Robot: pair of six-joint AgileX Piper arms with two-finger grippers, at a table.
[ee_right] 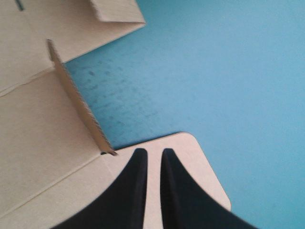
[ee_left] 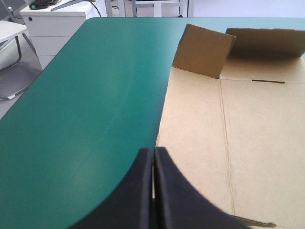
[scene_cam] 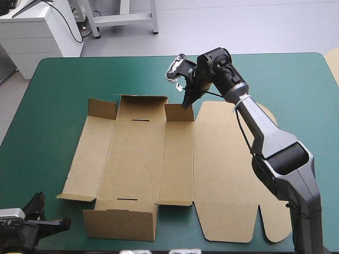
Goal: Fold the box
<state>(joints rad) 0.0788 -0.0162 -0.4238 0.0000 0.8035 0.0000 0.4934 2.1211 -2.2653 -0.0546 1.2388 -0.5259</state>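
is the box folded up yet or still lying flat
Partly folded: the box has its near wall and far flaps raised, but side panels and lid lie flat.

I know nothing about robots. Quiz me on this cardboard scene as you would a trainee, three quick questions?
1. True or false: the left gripper is shut and holds nothing.
2. Which part of the box is the right gripper nearest? A: the raised near wall. B: a small raised flap at the far edge. C: the left edge.
3. Fill in: the lid lies ___ on the table.

Key: 1 true; 2 B; 3 flat.
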